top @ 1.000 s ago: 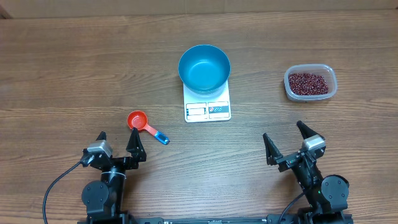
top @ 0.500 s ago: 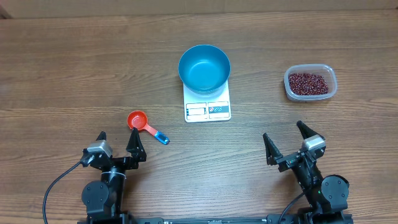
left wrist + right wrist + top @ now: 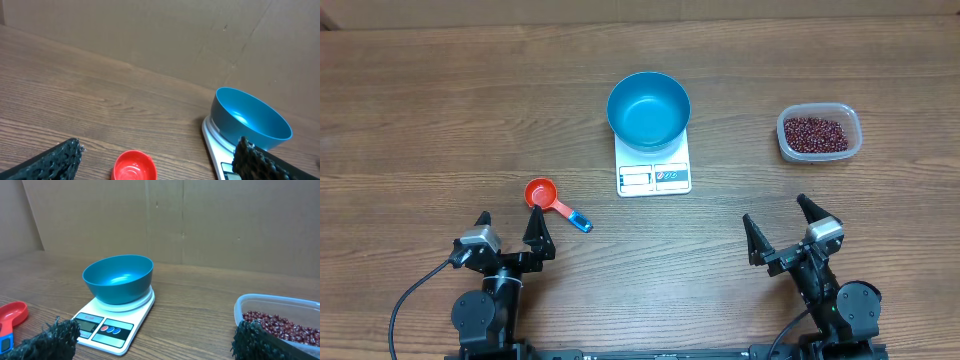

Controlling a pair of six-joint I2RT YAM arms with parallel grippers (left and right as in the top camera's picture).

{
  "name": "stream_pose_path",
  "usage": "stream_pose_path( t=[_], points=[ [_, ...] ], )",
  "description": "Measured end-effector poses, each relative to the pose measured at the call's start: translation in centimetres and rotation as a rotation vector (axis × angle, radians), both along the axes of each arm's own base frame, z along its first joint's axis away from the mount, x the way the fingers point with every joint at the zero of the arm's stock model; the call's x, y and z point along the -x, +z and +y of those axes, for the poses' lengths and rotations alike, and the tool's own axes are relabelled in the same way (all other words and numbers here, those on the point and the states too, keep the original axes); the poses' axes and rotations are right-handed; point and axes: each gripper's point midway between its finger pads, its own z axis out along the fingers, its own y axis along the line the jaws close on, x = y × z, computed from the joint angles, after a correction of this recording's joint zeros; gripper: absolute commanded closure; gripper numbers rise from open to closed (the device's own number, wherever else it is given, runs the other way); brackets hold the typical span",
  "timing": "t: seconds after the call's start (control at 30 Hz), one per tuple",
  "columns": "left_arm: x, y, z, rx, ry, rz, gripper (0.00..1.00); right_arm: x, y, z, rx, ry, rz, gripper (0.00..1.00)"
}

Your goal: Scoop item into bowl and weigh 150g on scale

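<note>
Left gripper (image 3: 508,217) and right gripper (image 3: 775,211) stand open, empty. Beans (image 3: 817,133) likely pour loosely; the light scoop (image 3: 541,193) is best gripped by its handle

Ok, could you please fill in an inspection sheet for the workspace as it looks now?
Surface: wooden table, no spills seen.
Job's things: empty blue bowl sits on the white scale; beans sit in a clear tub at the right; red scoop lies on the table, front left.
Clutter: nothing seen.
Grippers: left gripper and right gripper both open, holding nothing.
Cables: black cable loops beside the left arm's base.
Surroundings: cardboard wall behind the table.
</note>
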Motion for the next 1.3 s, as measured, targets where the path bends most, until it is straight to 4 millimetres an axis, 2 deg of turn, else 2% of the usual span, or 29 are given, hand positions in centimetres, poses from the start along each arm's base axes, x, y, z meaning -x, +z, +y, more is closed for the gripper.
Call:
stream_pose_path(
  t=[1.17,1.3],
  points=[
    [0.0,-0.01,0.41,0.003,0.024,0.001,0.0,0.0,0.0,-0.01,0.0,0.0,0.0,0.0],
    [0.01,0.02,-0.25,0.009,-0.014,-0.001,0.0,0.0,0.01,0.0,0.0,0.0,0.0,0.0]
  ],
)
